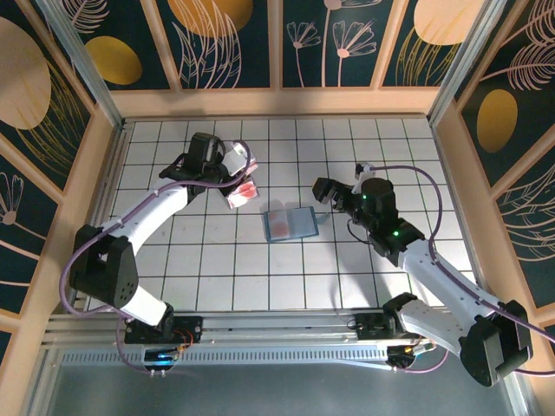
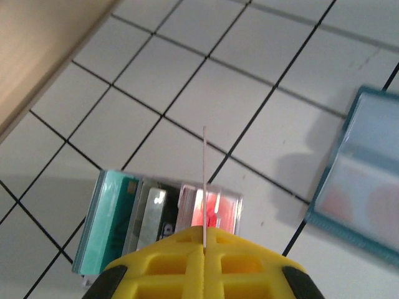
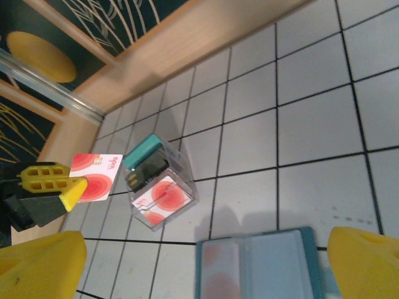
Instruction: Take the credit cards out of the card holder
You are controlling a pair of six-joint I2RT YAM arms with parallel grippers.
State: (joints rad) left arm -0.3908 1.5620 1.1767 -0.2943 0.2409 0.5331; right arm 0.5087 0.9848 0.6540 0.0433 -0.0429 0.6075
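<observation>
Card holder open mid-table, an arm on either side.
The card holder (image 1: pixel 289 224) lies flat on the white tiled table (image 1: pixel 217 277), red-pink showing in its left half. The left gripper (image 1: pixel 240 180) sits up and to its left, a red-pink card (image 1: pixel 247 192) at its tip. The right gripper (image 1: pixel 334 195) hovers just right of the holder, jaws spread.

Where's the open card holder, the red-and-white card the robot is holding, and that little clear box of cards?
card holder (image 1: pixel 289 224): top external view, middle of its open inside.
red-and-white card (image 3: pixel 98 175): right wrist view, middle of its printed face.
clear box (image 3: pixel 163 194): right wrist view, its clear front wall.
</observation>
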